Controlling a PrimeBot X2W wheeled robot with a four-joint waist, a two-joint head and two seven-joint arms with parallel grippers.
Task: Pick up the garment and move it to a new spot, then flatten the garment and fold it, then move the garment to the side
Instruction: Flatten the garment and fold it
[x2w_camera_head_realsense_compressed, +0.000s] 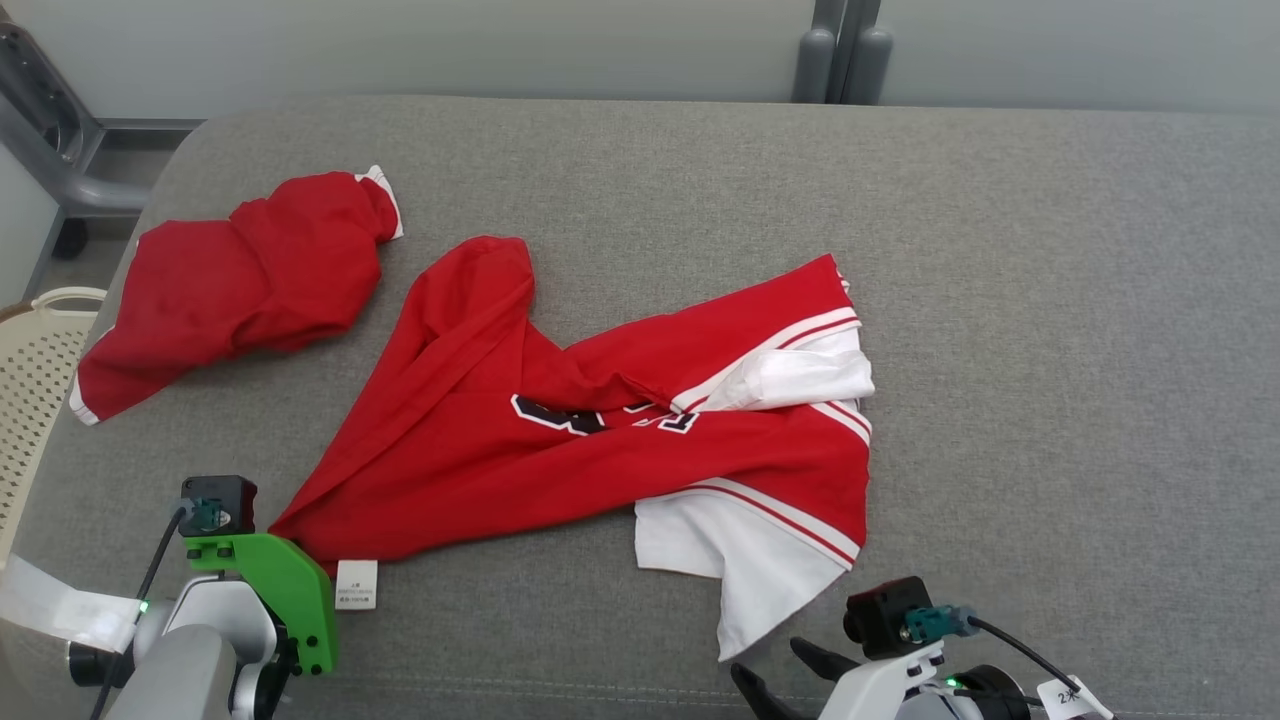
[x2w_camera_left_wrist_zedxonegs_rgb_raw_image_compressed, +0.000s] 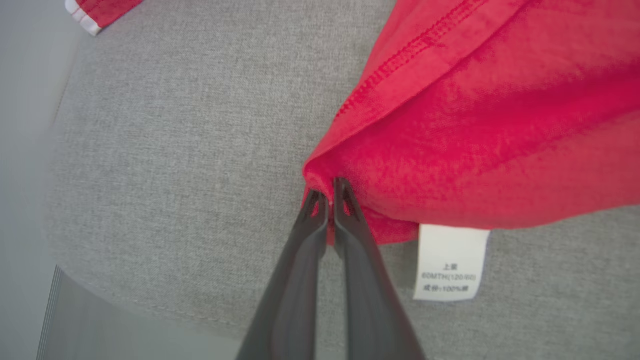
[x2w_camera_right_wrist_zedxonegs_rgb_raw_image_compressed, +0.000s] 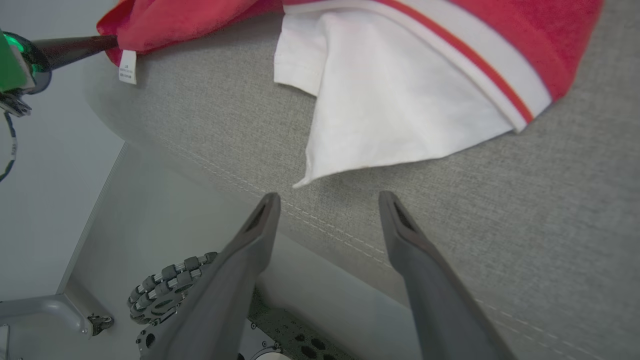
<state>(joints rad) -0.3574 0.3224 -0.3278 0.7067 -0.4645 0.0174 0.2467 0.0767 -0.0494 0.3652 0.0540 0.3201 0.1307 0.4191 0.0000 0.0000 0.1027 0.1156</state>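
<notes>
The red jersey (x2w_camera_head_realsense_compressed: 600, 440) stretches left to right, white sleeves (x2w_camera_head_realsense_compressed: 760, 580) at the right end. My left gripper (x2w_camera_left_wrist_zedxonegs_rgb_raw_image_compressed: 327, 197) clamps its red corner; my right gripper (x2w_camera_right_wrist_zedxonegs_rgb_raw_image_compressed: 330, 200) gapes, empty.

the garment (x2w_camera_head_realsense_compressed: 600, 450) is a red jersey with white sleeves, striped white trim and dark lettering half hidden in folds. it lies crumpled, folded over itself, on the grey padded surface (x2w_camera_head_realsense_compressed: 1050, 300) near its front edge. a white care label (x2w_camera_head_realsense_compressed: 357, 584) hangs by its lower-left corner, which the left gripper (x2w_camera_left_wrist_zedxonegs_rgb_raw_image_compressed: 328, 198) pinches.
</notes>
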